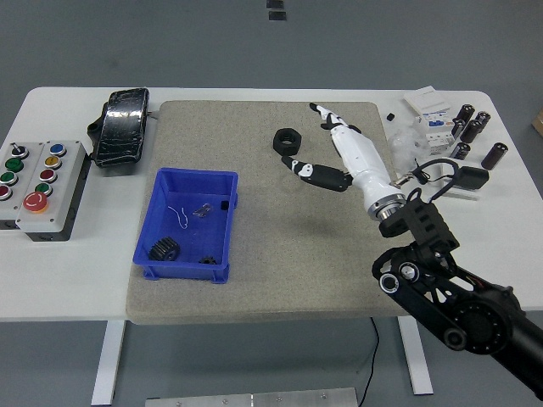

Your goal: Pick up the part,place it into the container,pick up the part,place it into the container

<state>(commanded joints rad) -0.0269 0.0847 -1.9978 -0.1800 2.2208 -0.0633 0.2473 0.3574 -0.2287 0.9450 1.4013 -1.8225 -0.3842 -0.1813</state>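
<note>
High head view over table (pixel 68 301)

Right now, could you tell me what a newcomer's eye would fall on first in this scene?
The right hand, white on a bulky black arm, hangs over the grey mat with fingers spread and holding nothing, right beside a black nut. Next comes the blue bin at the mat's left, with a black gear and small parts inside. A box of coloured buttons sits at the table's far left.
</note>
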